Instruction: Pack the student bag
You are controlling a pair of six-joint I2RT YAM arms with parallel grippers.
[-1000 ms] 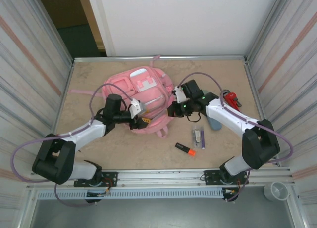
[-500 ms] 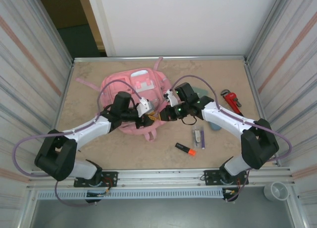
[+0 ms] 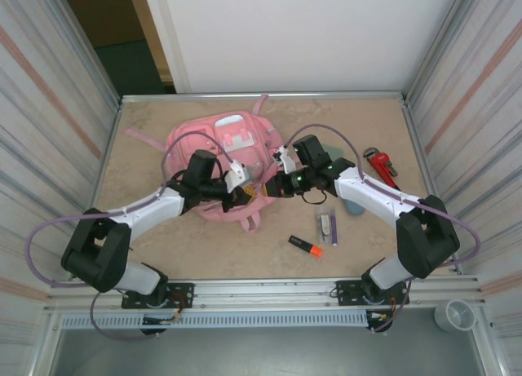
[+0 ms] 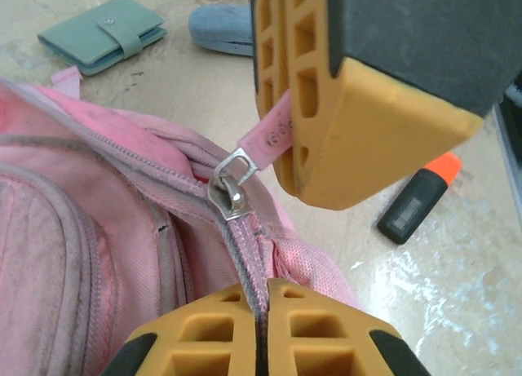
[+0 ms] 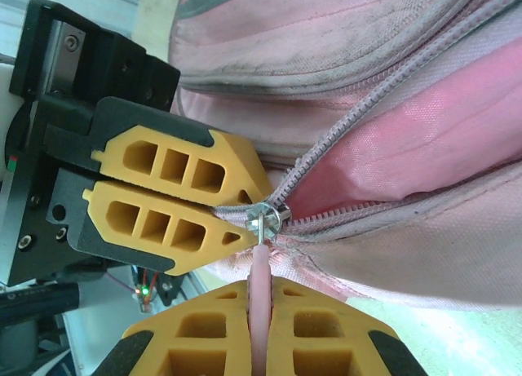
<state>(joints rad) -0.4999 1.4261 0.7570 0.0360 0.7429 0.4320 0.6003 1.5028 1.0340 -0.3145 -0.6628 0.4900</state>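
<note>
right wrist: right gripper (image 5: 258, 293) tight on pink pull tab (image 5: 258, 266), left gripper (image 5: 238, 214) seemingly tight on seam (image 5: 359, 107) of cropped student bag (image 5: 424, 160)

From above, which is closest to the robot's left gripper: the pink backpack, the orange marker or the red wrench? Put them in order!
1. Pink fabric backpack: the left gripper grips it.
2. Orange-and-black highlighter pen: on the table, to its right.
3. Red metal pipe wrench: far right side.

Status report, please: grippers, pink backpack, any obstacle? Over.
Left gripper shut on zip seam of pink fabric backpack. Right gripper shut on pink ribbon zip pull. Orange highlighter pen lies apart.
</note>
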